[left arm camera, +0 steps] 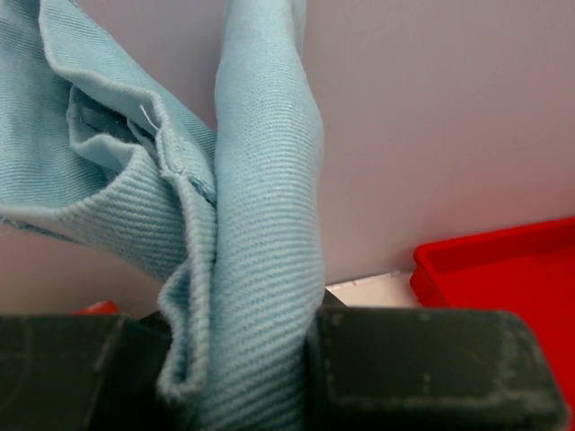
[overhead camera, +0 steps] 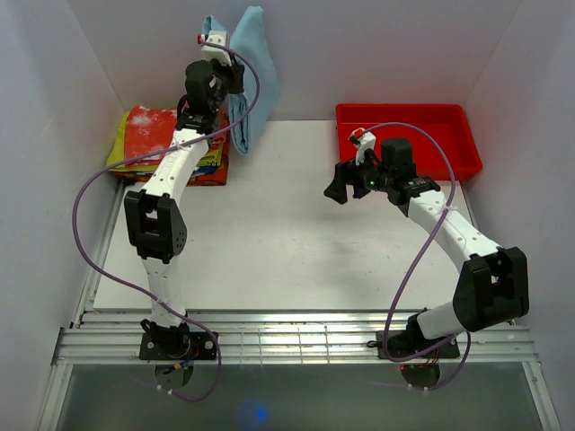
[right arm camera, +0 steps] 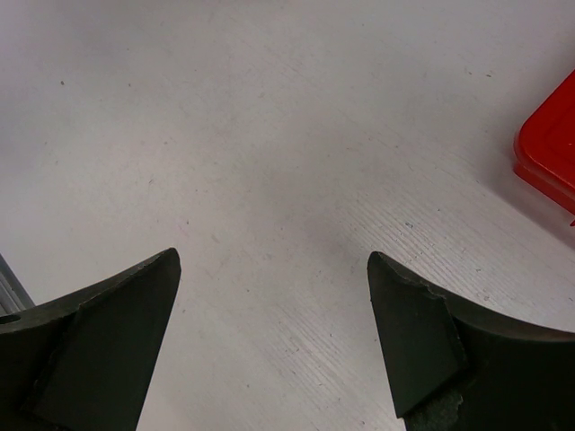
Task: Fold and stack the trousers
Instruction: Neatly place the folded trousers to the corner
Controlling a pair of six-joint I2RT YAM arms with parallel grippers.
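Worryingly, clamped on one bunched fold left of the red bin (overhead camera: 449, 126), the left hand (left arm camera: 241, 373) may drop the trousers (overhead camera: 256, 63); the right hand (right arm camera: 271, 259) gapes.

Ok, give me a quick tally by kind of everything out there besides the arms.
Light blue trousers, held up: 1
Stack of folded clothes, back left: 1
Red tray, back right: 1
Total: 3
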